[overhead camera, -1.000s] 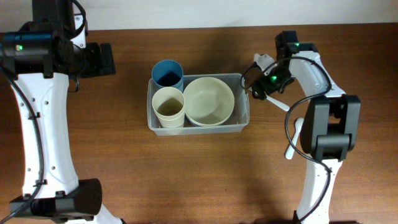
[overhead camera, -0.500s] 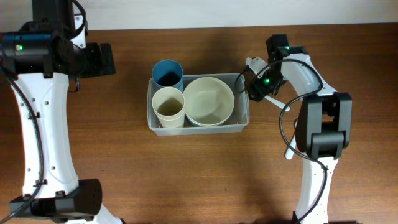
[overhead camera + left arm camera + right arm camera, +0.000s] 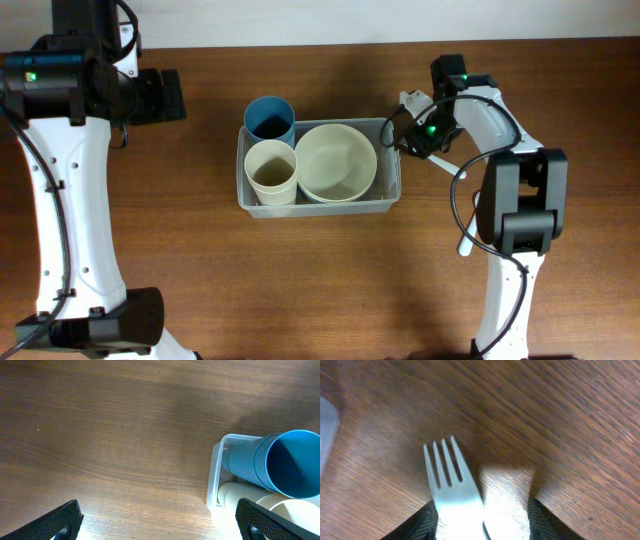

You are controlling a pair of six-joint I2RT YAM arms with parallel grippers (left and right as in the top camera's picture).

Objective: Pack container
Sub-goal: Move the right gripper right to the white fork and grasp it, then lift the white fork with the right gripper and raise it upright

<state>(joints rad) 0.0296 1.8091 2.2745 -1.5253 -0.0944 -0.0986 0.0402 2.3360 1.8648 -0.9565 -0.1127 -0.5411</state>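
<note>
The left arm [image 3: 60, 200] and right arm [image 3: 490, 115] wear smooth white shells between boxy black joint housings (some housings show small green lights [image 3: 32, 76]). Thin black cables [image 3: 456, 200] loop alongside the links. The fingertips [image 3: 60, 522] are black, with ribbed faces.

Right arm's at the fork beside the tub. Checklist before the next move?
1. Fork between the right gripper fingers: ok.
2. Grip shut on the fork: not yet; a gap shows beside it.
3. Tines over the container: not ok, table lies under them.
4. Room inside: ok, cream bowl is empty; blue cup and cream cup fill the left end.
5. Left gripper out of the way: ok, open, left of the container.
</note>
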